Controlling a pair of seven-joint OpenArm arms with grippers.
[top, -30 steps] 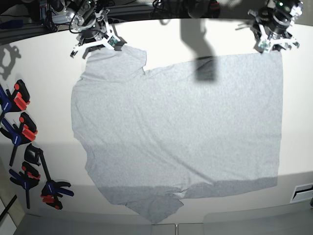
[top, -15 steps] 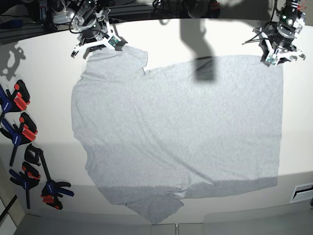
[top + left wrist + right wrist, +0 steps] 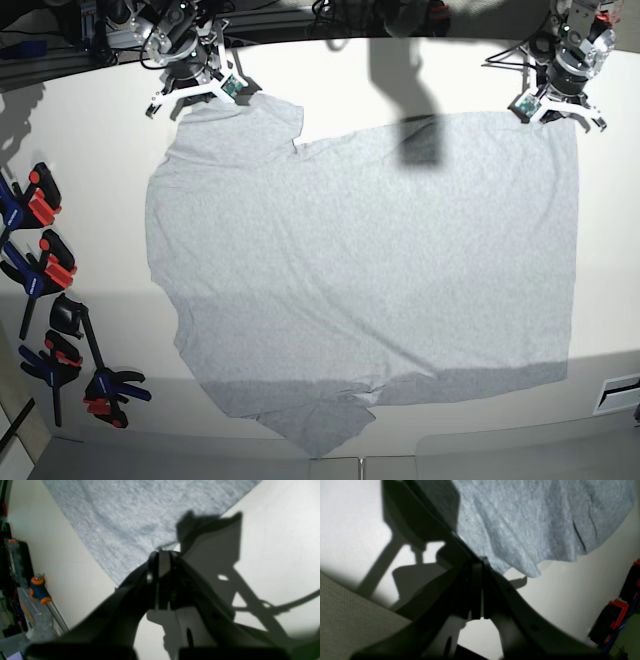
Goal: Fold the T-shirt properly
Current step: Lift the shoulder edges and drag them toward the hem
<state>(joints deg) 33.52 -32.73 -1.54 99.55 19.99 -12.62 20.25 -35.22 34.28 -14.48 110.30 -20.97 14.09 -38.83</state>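
Observation:
The T-shirt (image 3: 360, 270) lies spread flat on the white table, plain grey side up, with no lettering showing. My right gripper (image 3: 200, 95) is at the far left, shut on the edge of the upper sleeve. In the right wrist view its jaws (image 3: 477, 563) are pressed together and the sleeve cloth (image 3: 520, 530) hangs slightly lifted from them. My left gripper (image 3: 553, 108) is at the far right, on the shirt's top hem corner. Seen from the left wrist, its tips (image 3: 162, 553) are shut where the corner of the cloth (image 3: 125, 517) ends.
Several black, red and blue clamps (image 3: 45, 280) lie along the table's left side, and one shows in the right wrist view (image 3: 615, 615). An orange and blue handle (image 3: 37, 590) lies beside a rail. A white slotted part (image 3: 620, 392) sits at the lower right edge.
My left gripper came down onto the shirt's top right corner and closed from open. The right gripper stayed shut at the sleeve.

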